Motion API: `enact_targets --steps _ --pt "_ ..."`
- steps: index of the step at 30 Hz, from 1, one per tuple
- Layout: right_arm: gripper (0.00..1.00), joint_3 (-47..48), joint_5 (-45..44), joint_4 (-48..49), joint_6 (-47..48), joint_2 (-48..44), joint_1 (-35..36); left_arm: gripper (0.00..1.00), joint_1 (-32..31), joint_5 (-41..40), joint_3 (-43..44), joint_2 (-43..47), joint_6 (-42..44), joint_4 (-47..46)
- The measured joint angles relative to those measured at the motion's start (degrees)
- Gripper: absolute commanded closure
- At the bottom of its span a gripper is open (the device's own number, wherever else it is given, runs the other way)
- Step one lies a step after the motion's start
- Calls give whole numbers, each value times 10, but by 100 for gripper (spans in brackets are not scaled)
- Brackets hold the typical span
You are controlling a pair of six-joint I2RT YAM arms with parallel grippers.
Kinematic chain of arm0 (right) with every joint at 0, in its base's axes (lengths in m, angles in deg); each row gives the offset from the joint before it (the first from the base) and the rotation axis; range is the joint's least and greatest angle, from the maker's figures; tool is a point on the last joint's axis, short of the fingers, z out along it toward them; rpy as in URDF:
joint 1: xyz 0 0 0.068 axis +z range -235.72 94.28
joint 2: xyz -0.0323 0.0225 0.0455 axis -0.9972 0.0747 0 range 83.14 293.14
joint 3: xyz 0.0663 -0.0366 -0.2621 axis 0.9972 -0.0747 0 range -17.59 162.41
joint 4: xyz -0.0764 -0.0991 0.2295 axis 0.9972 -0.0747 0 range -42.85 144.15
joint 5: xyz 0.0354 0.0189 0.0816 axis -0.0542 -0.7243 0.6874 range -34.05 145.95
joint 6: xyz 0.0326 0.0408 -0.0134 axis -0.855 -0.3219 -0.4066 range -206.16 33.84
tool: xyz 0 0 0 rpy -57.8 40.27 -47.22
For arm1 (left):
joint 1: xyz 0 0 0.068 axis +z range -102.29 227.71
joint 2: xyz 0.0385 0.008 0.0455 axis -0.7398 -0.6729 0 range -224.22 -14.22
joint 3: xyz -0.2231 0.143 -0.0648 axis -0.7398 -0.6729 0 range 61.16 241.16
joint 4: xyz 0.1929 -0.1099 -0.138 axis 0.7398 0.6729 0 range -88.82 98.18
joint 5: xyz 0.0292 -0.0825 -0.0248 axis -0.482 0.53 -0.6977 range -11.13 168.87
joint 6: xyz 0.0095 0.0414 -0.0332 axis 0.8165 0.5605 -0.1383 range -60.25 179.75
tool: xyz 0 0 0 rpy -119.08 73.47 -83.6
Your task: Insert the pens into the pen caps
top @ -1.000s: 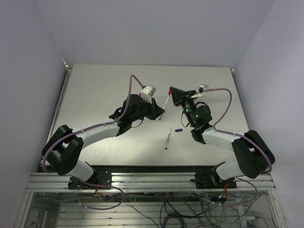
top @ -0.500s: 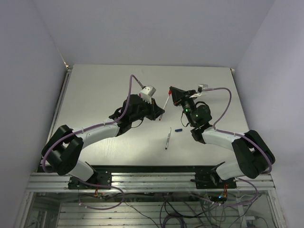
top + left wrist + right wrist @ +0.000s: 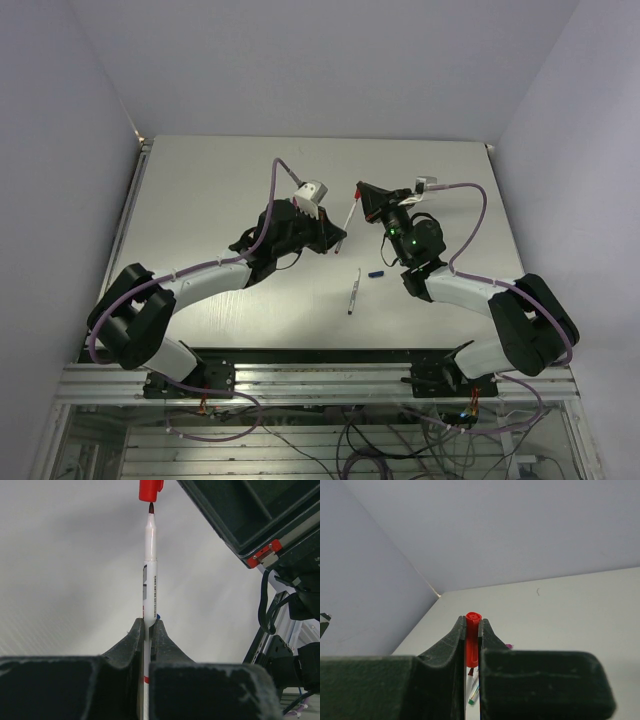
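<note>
My left gripper (image 3: 335,240) is shut on a white pen (image 3: 347,220) with a red tip and holds it above the table. In the left wrist view the pen (image 3: 150,565) stands up from the gripper (image 3: 148,625), its tip just under the red cap (image 3: 151,490), with a small gap. My right gripper (image 3: 362,196) is shut on the red cap (image 3: 472,630), and the pen's red tip (image 3: 471,672) shows right below the cap between the fingers. A second pen (image 3: 353,291) and a blue cap (image 3: 375,273) lie on the table (image 3: 200,200).
A green-tipped pen (image 3: 473,700) and a small purple piece (image 3: 509,646) lie on the table under my right gripper. The right gripper's black body (image 3: 250,515) fills the upper right of the left wrist view. Walls enclose the table at the back and both sides.
</note>
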Motion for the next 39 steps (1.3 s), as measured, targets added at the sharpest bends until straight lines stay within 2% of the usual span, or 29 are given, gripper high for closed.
enact_targets --steps 17,31,39 --pt "100 0 27 -8 -22 -1 0 93 0 -12 -11 4 -10 -20" --pt "100 -3 127 -41 -61 -7 -4 93 0 -34 -30 4 -38 -59" --pt "100 -3 146 -66 -59 -10 -7 93 0 -34 -37 4 -52 -58"
